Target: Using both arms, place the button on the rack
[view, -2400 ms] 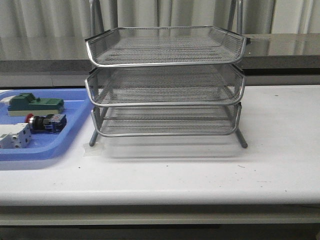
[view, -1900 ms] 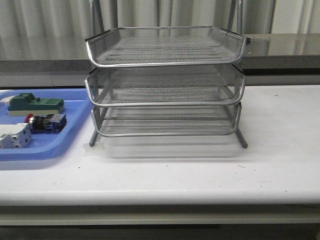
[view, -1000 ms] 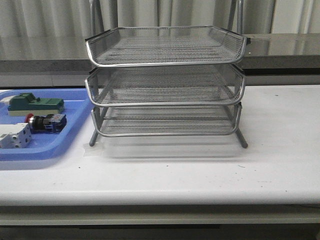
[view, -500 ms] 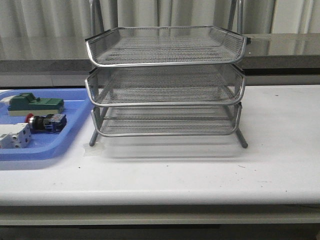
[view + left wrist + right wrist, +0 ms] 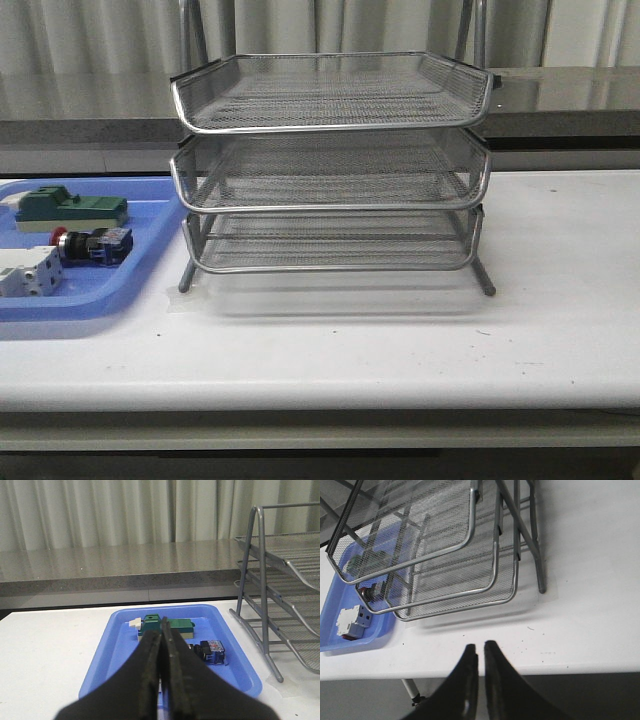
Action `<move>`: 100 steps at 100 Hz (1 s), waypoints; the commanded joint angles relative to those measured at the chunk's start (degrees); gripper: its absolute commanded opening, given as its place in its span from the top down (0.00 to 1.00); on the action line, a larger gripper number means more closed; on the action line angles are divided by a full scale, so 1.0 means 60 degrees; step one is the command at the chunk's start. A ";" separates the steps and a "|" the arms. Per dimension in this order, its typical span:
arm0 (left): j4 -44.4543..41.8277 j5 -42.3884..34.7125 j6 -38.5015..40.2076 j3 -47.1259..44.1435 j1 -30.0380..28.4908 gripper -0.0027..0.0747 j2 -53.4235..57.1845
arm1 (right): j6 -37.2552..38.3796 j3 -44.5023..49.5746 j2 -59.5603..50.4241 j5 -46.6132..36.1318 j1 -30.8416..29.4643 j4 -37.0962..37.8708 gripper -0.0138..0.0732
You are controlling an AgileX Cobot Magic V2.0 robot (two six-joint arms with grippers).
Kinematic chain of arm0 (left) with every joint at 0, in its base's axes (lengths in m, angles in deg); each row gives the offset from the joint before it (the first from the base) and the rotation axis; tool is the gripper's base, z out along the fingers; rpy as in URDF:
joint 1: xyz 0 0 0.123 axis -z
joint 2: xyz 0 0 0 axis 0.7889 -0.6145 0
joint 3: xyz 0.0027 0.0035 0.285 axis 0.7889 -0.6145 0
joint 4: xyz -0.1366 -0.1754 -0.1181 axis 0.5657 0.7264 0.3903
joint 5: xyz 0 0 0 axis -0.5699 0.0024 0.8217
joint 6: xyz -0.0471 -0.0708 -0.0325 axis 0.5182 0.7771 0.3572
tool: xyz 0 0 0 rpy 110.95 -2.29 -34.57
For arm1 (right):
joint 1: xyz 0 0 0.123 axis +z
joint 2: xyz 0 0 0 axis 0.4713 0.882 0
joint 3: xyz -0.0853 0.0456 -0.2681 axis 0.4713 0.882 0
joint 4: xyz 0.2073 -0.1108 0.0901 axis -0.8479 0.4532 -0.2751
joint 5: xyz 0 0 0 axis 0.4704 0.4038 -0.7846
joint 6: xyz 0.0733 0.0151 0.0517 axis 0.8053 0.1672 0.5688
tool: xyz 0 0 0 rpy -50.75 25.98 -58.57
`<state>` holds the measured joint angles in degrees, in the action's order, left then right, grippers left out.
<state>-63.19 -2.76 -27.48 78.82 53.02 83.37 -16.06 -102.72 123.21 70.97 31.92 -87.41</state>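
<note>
1. left gripper (image 5: 161, 645): jaws pressed together, holding nothing, seen in the left wrist view hanging short of the blue tray (image 5: 112, 652). right gripper (image 5: 479, 655): jaws nearly together with only a thin slit between, holding nothing, out past the table's (image 5: 400, 340) front edge, on the near side of the rack (image 5: 330, 165). neither arm shows in the front view.
2. risk, judged: both sets of jaws must spread before any pick. a descent with them pressed together would shove the button (image 5: 93, 245) rather than take it.
3. risk, judged: the button lies on its side in the blue tray, between the green block (image 5: 68, 209) and the white block (image 5: 28, 272), near both. a wide or skewed approach could catch a neighbour or roll the round red head away.
4. risk, judged: the rack's tiers are stacked close. a held part entering a lower tier could snag the wire rim. a hand-over between the two arms adds a drop risk.
5. containers, near to far from the blue tray's front edge: white block, then the button with its red head pointing away from the rack, then the green block with a small white piece at its end.
6. rack: stands just beside the blue tray, not touching it as far as i can tell. all three mesh tiers look bare; the button is not yet on it.
</note>
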 commanded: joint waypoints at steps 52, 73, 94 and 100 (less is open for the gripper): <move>0.0000 -0.0766 0.0093 -0.0421 -0.0010 0.99 0.0296 | -0.2398 -0.0343 0.3390 -0.1826 0.0296 -0.3976 0.42; 0.0000 -0.0766 0.0093 -0.0421 -0.0010 0.99 0.0296 | -0.4697 -0.0450 0.4748 -0.1993 0.0573 -0.6362 0.42; 0.0000 -0.0766 0.0093 -0.0421 -0.0010 0.99 0.0296 | -0.6451 -0.1137 0.5883 -0.1438 0.0573 -0.7892 0.42; 0.0000 -0.0766 0.0093 -0.0421 -0.0010 0.99 0.0296 | -0.6730 -0.1330 0.6133 -0.1382 0.0573 -0.8123 0.42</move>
<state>-63.19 -2.76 -27.48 78.82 53.02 83.37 -52.13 -107.39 159.58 61.08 35.20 -131.78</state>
